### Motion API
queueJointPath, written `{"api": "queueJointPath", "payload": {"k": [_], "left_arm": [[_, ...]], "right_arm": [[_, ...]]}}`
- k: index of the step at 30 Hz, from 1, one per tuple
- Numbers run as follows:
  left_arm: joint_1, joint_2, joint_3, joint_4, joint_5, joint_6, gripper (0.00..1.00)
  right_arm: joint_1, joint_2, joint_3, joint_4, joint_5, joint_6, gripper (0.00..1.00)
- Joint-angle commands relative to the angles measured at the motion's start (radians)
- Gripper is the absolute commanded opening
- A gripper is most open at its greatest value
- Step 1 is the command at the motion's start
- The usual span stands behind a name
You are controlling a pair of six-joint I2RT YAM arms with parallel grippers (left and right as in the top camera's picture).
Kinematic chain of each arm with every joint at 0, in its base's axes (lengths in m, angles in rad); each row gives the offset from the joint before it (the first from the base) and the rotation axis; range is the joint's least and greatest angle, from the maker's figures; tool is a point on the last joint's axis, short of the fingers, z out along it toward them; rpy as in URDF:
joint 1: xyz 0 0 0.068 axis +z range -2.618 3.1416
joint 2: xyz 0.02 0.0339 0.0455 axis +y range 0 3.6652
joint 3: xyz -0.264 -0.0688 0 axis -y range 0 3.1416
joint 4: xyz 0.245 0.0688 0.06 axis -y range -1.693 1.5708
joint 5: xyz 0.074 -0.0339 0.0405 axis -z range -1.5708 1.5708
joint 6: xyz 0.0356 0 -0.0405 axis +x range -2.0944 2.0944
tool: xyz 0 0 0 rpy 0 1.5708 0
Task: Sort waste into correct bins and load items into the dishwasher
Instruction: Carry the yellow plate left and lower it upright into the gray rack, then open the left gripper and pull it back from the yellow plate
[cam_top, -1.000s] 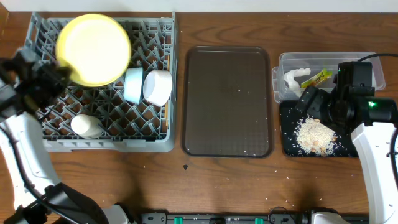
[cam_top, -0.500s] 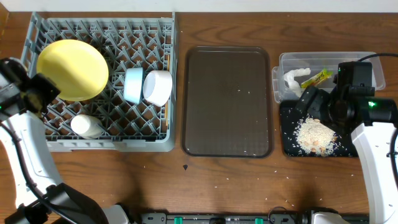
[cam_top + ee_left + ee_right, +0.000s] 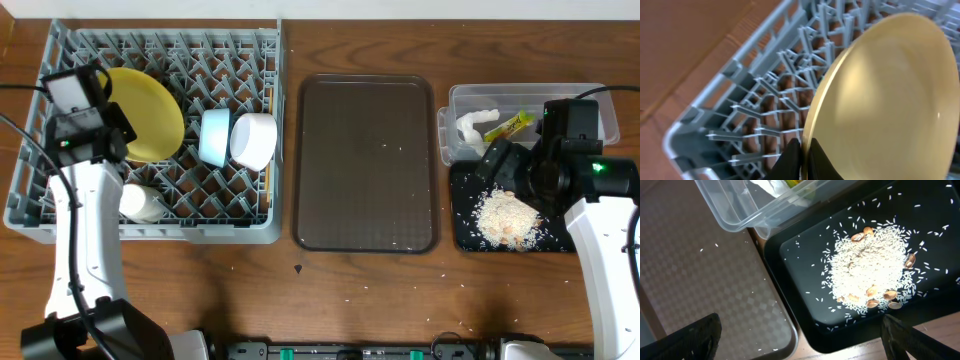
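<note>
My left gripper point(image 3: 108, 132) point(image 3: 802, 150) is shut on the rim of the pale yellow plate point(image 3: 150, 115) point(image 3: 885, 95). The plate is held tilted above the pegs in the grey dish rack point(image 3: 160, 232) point(image 3: 760, 90), at its left. A light blue bowl point(image 3: 213, 137), a white bowl point(image 3: 255, 140) and a white cup point(image 3: 140, 202) sit in the rack. My right gripper point(image 3: 500, 165) point(image 3: 802, 330) hangs open over the black tray point(image 3: 460, 232) point(image 3: 805, 265), which holds food scraps point(image 3: 505, 218) point(image 3: 870, 275). The clear tub point(image 3: 590, 95) point(image 3: 735, 210) holds the wrapper point(image 3: 510, 124) and the tissue point(image 3: 470, 128).
A dark brown serving tray point(image 3: 365, 165) point(image 3: 700, 280) lies between the rack and the bins, with a few grains on it. Loose grains dot the wooden table point(image 3: 400, 290) near its front edge.
My left arm has brought the plate from above the rack's back to its left side, still above the pegs. The right arm has not moved.
</note>
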State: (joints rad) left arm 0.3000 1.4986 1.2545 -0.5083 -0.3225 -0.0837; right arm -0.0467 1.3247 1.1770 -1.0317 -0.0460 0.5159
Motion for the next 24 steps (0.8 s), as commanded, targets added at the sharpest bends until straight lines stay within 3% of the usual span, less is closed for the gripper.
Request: {"api": "queueJointPath", "payload": {"k": [1, 11, 19, 24], "left_arm": [[-0.01, 0.0, 0.008, 0.008, -0.124, 0.009, 0.07], [-0.097, 0.006, 0.008, 0.009, -0.111, 0.086, 0.07], [-0.148, 0.056, 0.008, 0.026, -0.211, 0.089, 0.07], [-0.169, 0.058, 0.008, 0.076, -0.213, 0.155, 0.07]], "right_arm": [[0.0, -0.013, 0.005, -0.001, 0.012, 0.0, 0.99], [0.0, -0.013, 0.005, -0.002, 0.012, 0.0, 0.99], [0.0, -0.013, 0.005, -0.001, 0.012, 0.0, 0.99], [0.0, -0.013, 0.005, -0.001, 0.012, 0.0, 0.99]]}}
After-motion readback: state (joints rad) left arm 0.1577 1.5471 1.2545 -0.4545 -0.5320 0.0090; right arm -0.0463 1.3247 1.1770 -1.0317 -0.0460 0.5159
